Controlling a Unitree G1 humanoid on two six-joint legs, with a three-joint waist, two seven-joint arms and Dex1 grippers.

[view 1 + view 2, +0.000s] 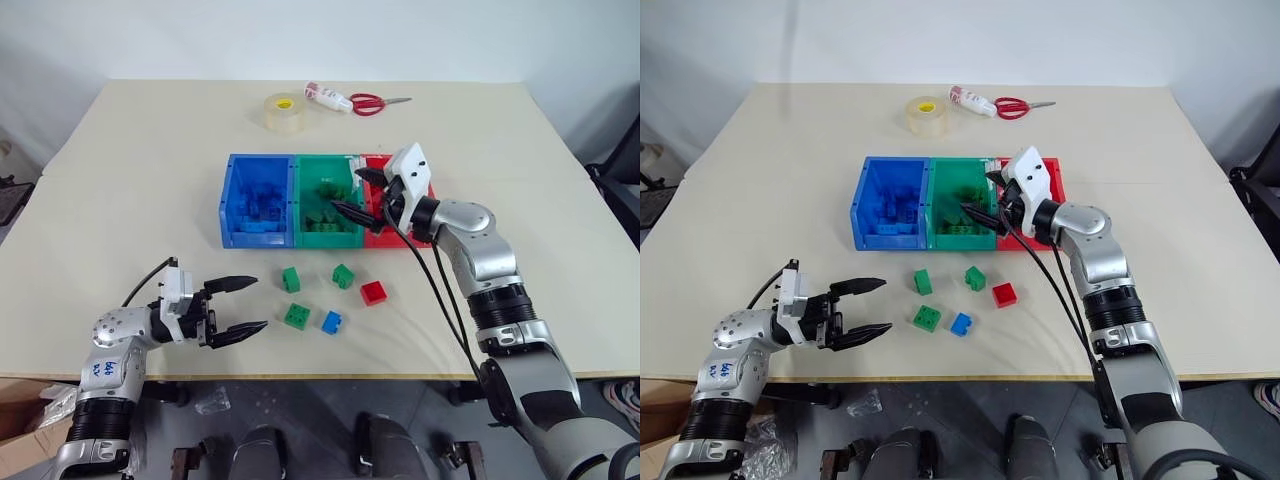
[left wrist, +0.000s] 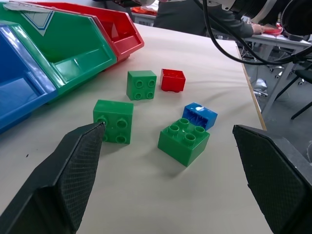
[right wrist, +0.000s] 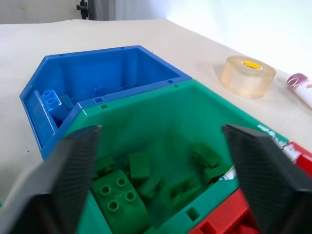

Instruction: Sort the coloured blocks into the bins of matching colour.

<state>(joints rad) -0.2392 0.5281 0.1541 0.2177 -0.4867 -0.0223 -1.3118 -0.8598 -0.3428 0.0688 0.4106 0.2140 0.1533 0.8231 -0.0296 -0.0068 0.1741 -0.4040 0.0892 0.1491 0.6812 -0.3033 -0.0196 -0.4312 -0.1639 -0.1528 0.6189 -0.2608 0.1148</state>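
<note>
Three joined bins stand mid-table: blue bin [image 1: 229, 205], green bin [image 1: 322, 161] and red bin [image 1: 377, 238]. My right gripper [image 1: 351, 190] hovers open over the green bin's right side, nothing between its fingers. It hides much of the red bin. Several green blocks [image 3: 119, 197] lie in the green bin, and blue blocks [image 3: 50, 99] lie in the blue one. Loose on the table in front of the bins are three green blocks [image 1: 291, 279] [image 1: 343, 276] [image 1: 297, 316], a red block [image 1: 373, 292] and a blue block [image 1: 332, 322]. My left gripper [image 1: 259, 303] stands open and empty just left of them.
At the table's far side lie a clear tape roll [image 1: 284, 111], a white tube [image 1: 328, 97] and red-handled scissors [image 1: 375, 103]. The table's front edge runs just on the near side of my left gripper. Black cables hang from my right arm near the red block.
</note>
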